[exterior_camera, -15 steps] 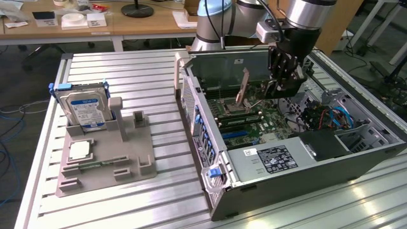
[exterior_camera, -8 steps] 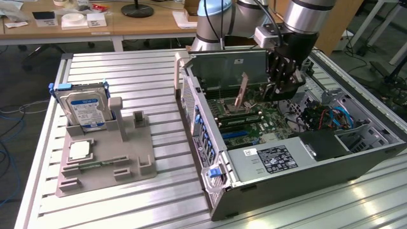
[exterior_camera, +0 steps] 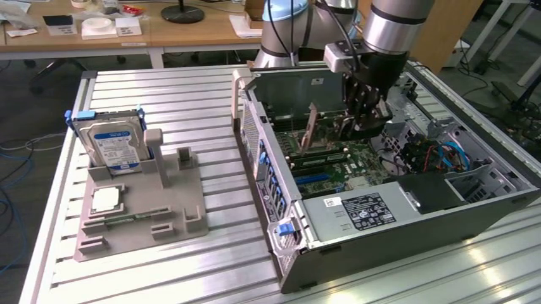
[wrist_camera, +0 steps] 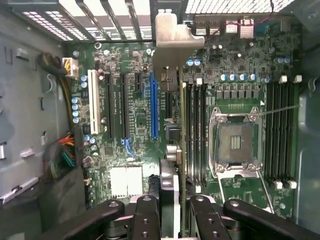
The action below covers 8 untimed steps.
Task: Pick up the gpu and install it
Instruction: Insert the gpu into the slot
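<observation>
Hand (wrist_camera: 172,212) clenched on the gpu (wrist_camera: 169,175), which hangs edge-on and upright over the motherboard (wrist_camera: 135,120) inside the computer case (exterior_camera: 381,234), just beside the blue slot (wrist_camera: 154,105). Best done, I judge, with the card edge squared to the slot, no tilt, even straight pressure.

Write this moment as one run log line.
tool: shut on gpu | gpu: upright above motherboard | place: inside computer case
</observation>
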Each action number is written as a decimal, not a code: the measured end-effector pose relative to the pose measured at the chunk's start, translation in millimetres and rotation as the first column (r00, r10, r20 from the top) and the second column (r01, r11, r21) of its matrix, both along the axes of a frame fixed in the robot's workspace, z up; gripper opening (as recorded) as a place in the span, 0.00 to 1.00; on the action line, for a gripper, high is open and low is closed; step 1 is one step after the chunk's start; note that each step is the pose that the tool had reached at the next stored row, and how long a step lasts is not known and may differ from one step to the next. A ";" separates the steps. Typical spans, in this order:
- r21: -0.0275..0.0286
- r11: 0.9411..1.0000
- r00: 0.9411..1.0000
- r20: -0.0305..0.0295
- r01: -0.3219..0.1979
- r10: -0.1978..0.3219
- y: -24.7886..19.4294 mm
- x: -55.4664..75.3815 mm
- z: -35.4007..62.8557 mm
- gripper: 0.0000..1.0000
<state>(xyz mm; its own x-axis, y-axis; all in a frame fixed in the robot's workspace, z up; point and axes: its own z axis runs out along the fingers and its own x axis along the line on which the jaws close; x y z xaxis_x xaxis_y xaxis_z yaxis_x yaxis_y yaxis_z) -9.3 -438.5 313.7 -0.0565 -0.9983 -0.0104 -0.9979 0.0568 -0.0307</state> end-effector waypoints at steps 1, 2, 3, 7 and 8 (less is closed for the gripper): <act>0.000 1.000 1.000 0.000 0.012 -0.012 0.0 0.0 -1.6 0.28; 0.000 1.000 1.000 0.000 0.019 -0.019 -0.1 -0.4 -3.0 0.28; 0.000 1.000 1.000 0.000 0.021 -0.021 -0.3 -1.9 -4.3 0.28; 0.000 1.000 1.000 0.000 0.021 -0.021 -0.7 -13.3 -8.1 0.28; 0.000 1.000 1.000 0.000 0.021 -0.021 -0.8 -14.6 -8.6 0.28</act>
<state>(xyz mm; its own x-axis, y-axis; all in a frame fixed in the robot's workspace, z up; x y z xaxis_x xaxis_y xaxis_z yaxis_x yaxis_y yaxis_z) -23.9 -439.3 305.1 -0.0775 -0.9969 -0.0102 -0.9965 0.0778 -0.0306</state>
